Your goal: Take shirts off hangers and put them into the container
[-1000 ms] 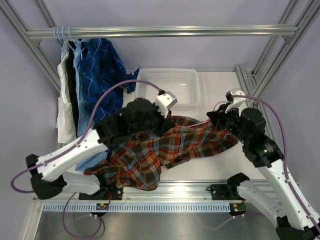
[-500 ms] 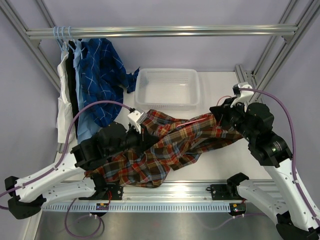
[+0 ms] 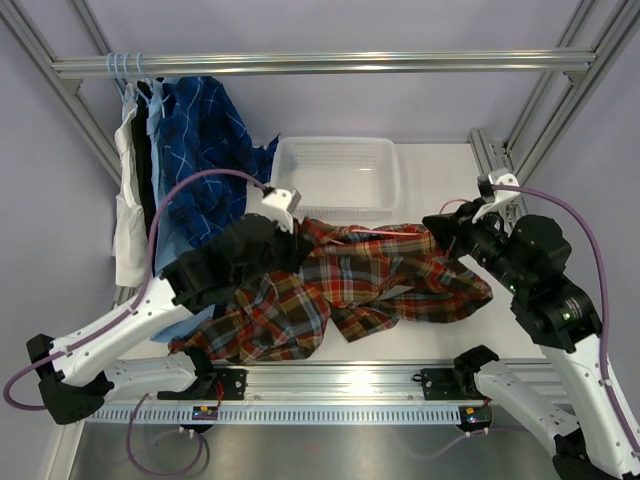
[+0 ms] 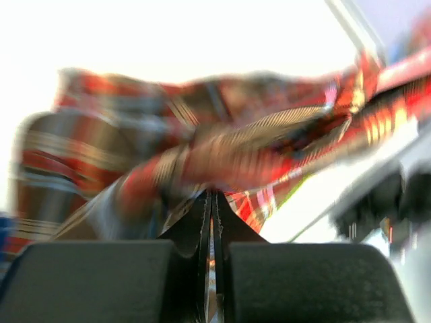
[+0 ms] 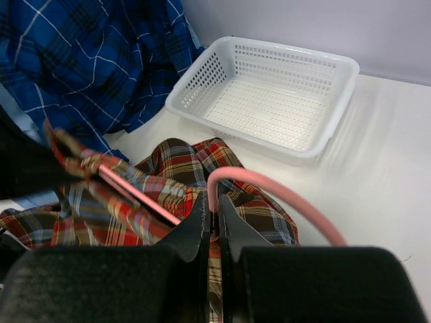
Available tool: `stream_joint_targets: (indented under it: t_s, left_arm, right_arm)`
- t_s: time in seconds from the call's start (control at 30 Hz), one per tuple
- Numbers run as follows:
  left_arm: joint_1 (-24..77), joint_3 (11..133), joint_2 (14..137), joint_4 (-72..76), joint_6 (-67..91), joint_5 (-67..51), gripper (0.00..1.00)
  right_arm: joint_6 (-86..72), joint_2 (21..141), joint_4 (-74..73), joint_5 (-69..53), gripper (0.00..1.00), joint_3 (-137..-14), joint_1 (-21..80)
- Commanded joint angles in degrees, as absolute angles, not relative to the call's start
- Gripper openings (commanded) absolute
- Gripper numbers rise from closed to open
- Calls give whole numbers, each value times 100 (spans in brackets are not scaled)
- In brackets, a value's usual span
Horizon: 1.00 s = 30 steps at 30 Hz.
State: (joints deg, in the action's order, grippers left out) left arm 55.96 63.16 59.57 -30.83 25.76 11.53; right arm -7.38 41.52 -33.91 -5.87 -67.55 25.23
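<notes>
- container: far centre of the table.
- loose shirt: on the table, just near of the container.
- hanger: inside the loose shirt.
- hanging shirts: far left, on the rail.

The right gripper pinches the pink hanger over the plaid shirt. A white basket sits beyond, and a blue checked shirt hangs far left.
</notes>
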Motion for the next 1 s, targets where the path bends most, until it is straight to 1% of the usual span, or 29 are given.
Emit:
stream_joint_targets:
  t_s: [0.0,0.1,0.23,0.37,0.4,0.5,0.57,0.6,0.63,0.67,0.7,0.73,0.83,0.93,0.97]
  left_arm:
    - [5247,7048,5757,-3778,2453,2407,0]
    - [5229,7347,5766,-4060,2452,2820,0]
    - [5229,7479,5678,-4026,2663,2883,0]
    - [5229,7497,5923,-4218,2777,2883,0]
    - [5229,7506,5976,-4254,2812,2857,0]
    - [5229,7462,6064,-4149,2927,2611,0]
    - [5229,7471,5977,-3982,2918,2182,0]
    - [5229,7488,5933,-3851,2927,2014,7]
    - [5229,7627,5898,-3832,2970,1647,19]
    - [5238,7716,5863,-3815,3049,1470,32]
    - [5238,7813,5862,-3823,3085,1189,52]
    - [5256,7987,5862,-3832,3102,1056,60]
    - [5317,8330,5994,-3893,3112,644,74]
    - [5449,8507,6187,-3867,2998,291,80]
    - [5501,8569,6248,-3858,2945,247,80]
  right_arm:
    - [-554,3780,-3506,-344,0,-6839,2487]
    - [-580,3560,-3682,-273,0,-6637,2487]
    - [-597,3472,-3814,-263,0,-6600,2487]
    - [-843,3349,-3613,-693,0,-6723,2487]
    - [-870,3357,-3612,-894,0,-6854,2487]
    - [-949,3428,-3656,-958,0,-6987,2487]
    - [-888,3463,-3674,-879,0,-6961,2487]
    - [-862,3472,-3674,-783,0,-6883,2487]
    - [-827,3480,-3648,-721,0,-6838,2487]
    - [-765,3480,-3630,-634,0,-6786,2487]
    - [-739,3489,-3604,-607,0,-6672,2487]
    - [-712,3498,-3551,-589,0,-6627,2487]
    - [-633,3577,-3463,-598,0,-6513,2487]
    - [-580,3612,-3332,-598,0,-6381,2487]
    - [-554,3630,-3314,-572,0,-6320,2487]
